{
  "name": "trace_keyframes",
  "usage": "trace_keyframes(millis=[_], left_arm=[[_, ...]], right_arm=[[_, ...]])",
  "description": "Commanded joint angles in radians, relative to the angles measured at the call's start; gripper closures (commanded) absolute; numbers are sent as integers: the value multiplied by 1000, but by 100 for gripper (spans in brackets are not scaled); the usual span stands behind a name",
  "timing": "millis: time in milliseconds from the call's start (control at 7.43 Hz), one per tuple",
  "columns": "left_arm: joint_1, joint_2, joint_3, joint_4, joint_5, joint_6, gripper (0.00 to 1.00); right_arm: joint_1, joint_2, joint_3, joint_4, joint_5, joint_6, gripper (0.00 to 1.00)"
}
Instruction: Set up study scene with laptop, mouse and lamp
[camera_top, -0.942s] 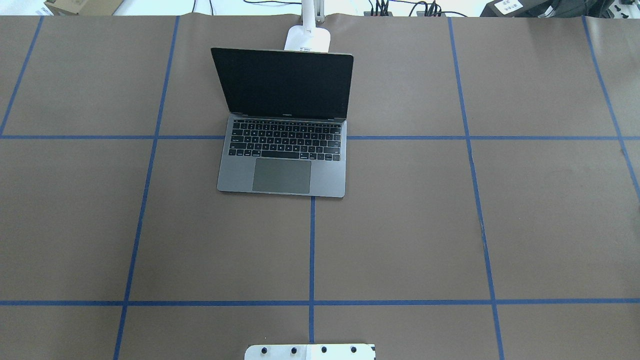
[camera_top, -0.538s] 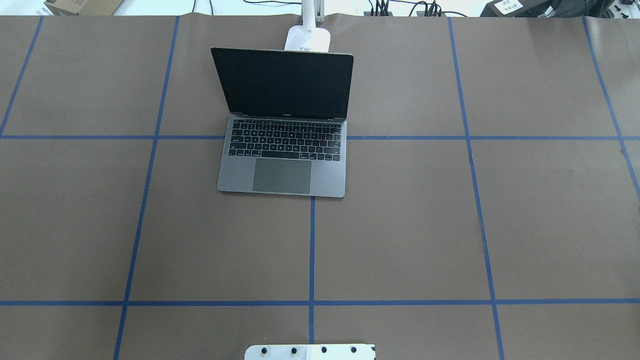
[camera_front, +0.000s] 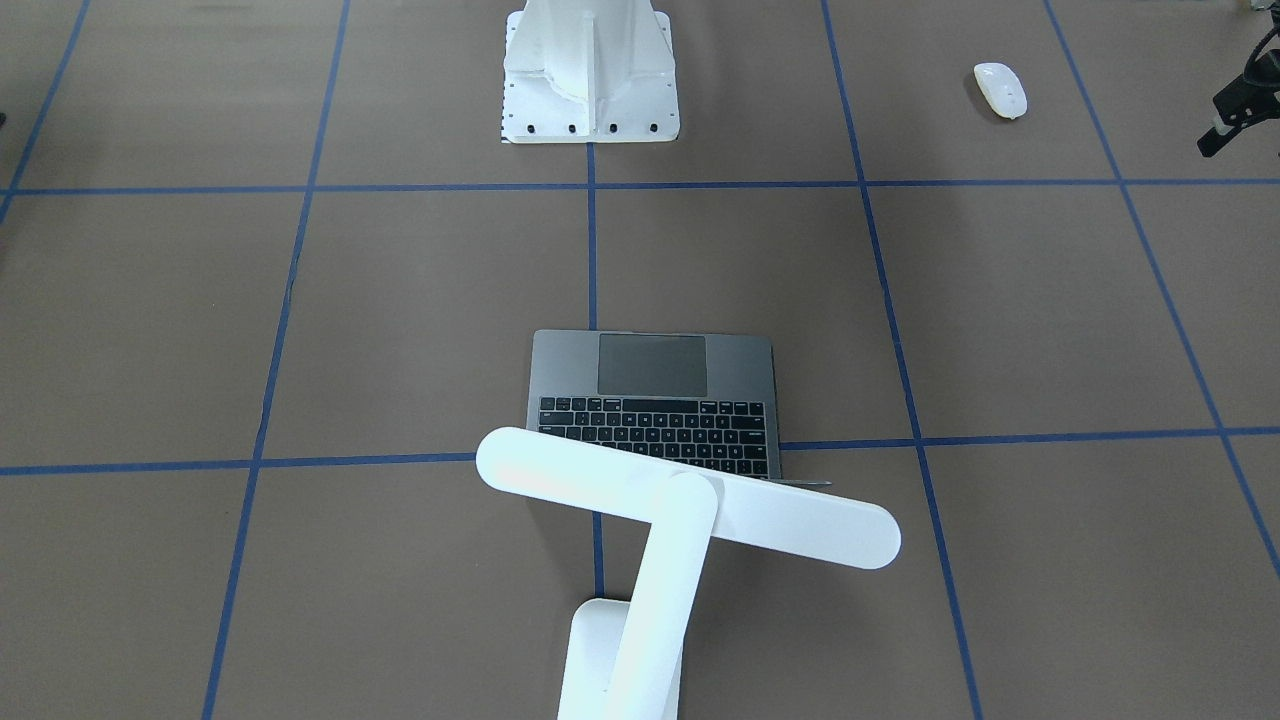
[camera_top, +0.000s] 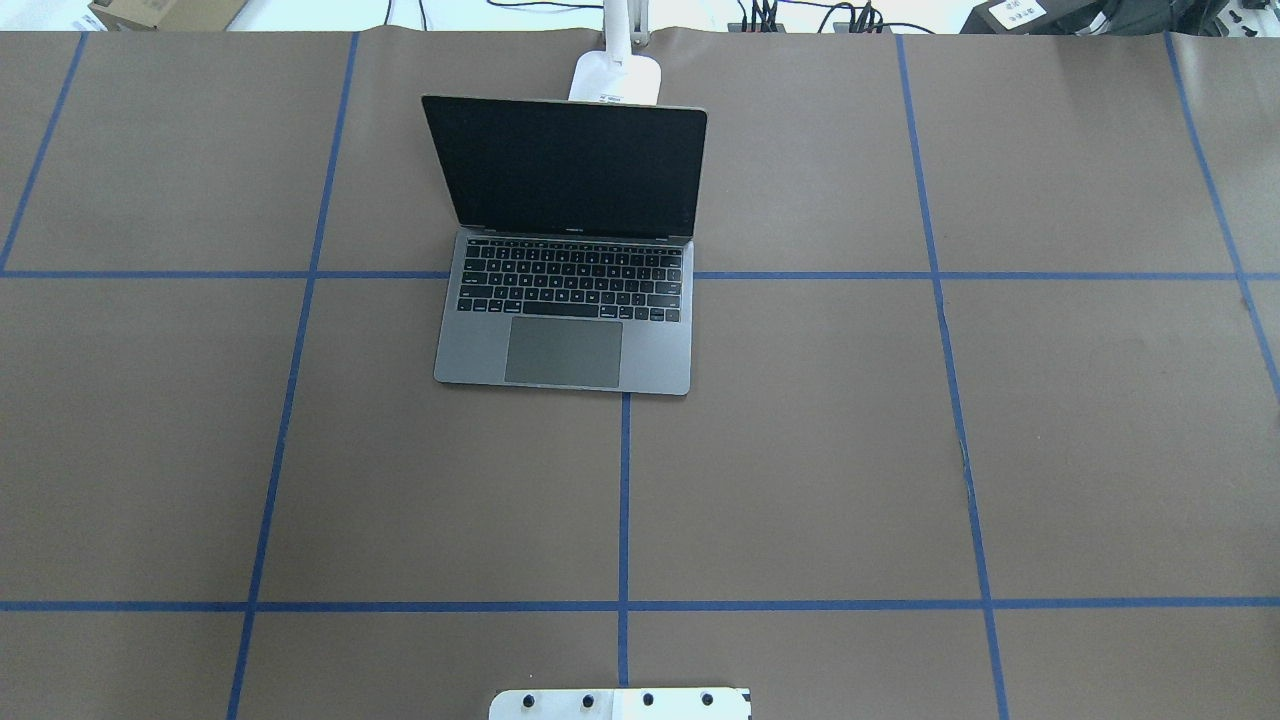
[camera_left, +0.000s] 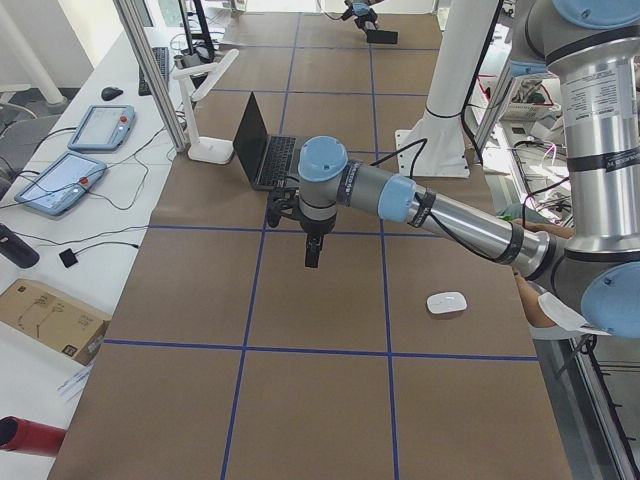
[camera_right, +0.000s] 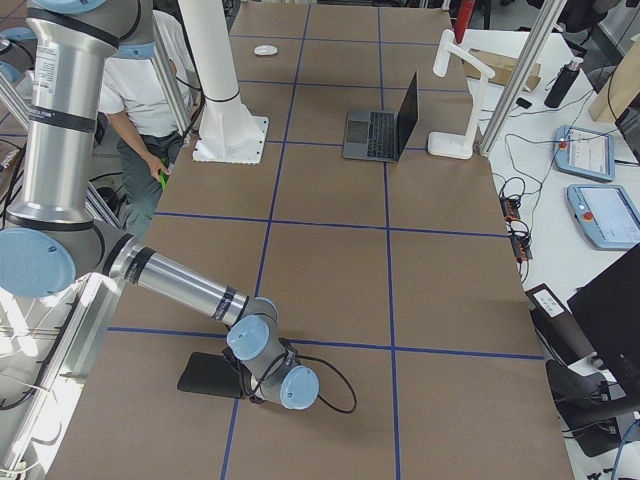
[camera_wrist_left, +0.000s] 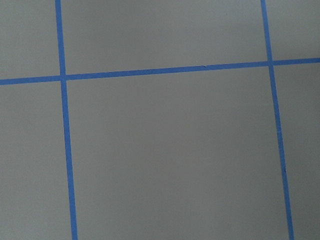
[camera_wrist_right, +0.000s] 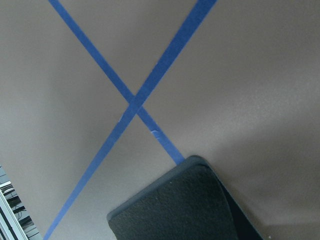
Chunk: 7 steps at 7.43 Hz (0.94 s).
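The overhead view looks forward and down, the pedestal (camera_top: 620, 704) at 6 o'clock, the front view faces back with it at 12, both end views look along the table (camera_left: 320, 400) and share the laptop (camera_right: 372, 135), and the wrist cameras sit close over its surface.

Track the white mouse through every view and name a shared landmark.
Exterior front-facing: mouse upper right.
Overhead exterior: not in it.
Exterior left: mouse lower right.
Exterior right: mouse at top, left of centre.
Left wrist-mounted: not in it.
Right wrist-mounted: not in it.
Landmark: the laptop, in all four exterior views.
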Motion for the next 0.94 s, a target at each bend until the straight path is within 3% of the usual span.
trace_keyframes(millis=[0,538,673,807], left_arm=[[-5,1,-2,2,0,0,0],[-8,1,-10,2,0,-6,0],[-8,-1,-11,2,2,-24,0],[-8,-1,-13,2,0,-25,0]], right_arm=[[-7,-14,1,-32,52,-1,3],[-25,-23,1,-39,100,-6,5],[-30,-23,1,-39,109,-6,19],[-33,-23,3,-39,112,-5,40]])
